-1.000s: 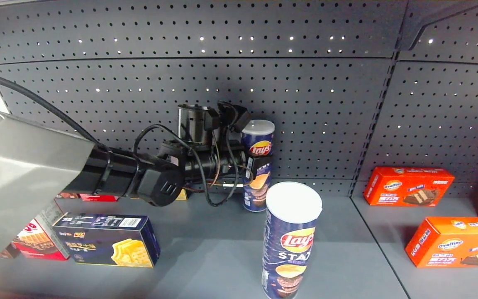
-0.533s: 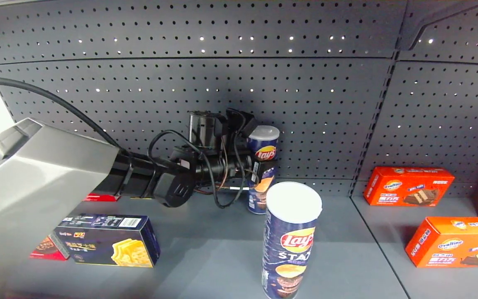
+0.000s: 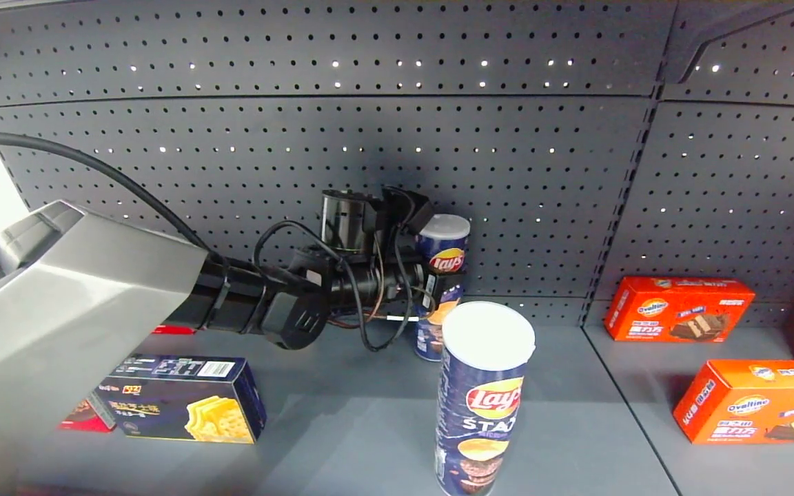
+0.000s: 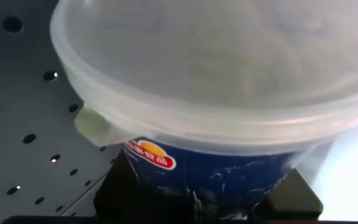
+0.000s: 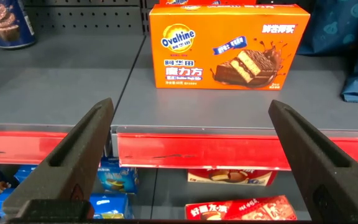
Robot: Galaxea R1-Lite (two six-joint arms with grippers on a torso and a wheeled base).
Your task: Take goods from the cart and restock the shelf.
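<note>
- Nearest first: your right gripper [image 5: 190, 115] sits out in front of the shelf [image 3: 342, 413]. Its two dark fingers [image 5: 73, 155] are spread wide with nothing between them.
- Just beyond it, a red price strip [image 5: 197, 149] runs along the shelf's front edge.
- Behind that strip, the front orange box [image 5: 229, 46] stands on its long edge on the right-hand bay, printed face to the front.
- Near the front of the middle bay, the front chip can [image 3: 483, 393] stands upright, white lid on. Nothing touches it.
- Well apart to its left, you have a blue cracker box [image 3: 180, 398] lying on its long side. A red box [image 3: 83, 415] lies just beside its left end, partly hidden by your left arm.
- Further in on the right bay, the rear orange box [image 3: 679, 308] lies close to the back wall, apart from the front one.
- At the back of the middle bay, your left gripper [image 3: 438, 286] is pinched on the rear chip can [image 3: 444, 251] at about mid-height.
- In the left wrist view you see that can's translucent lid close up, with black fingers [image 4: 114, 193] pressed against either side of the blue body.
- The rear chip can is roughly upright, directly behind the front chip can and close to the pegboard wall [image 3: 369, 138].
- Its lower end is partly hidden by the front can, so you cannot tell whether its base rests on the shelf.
</note>
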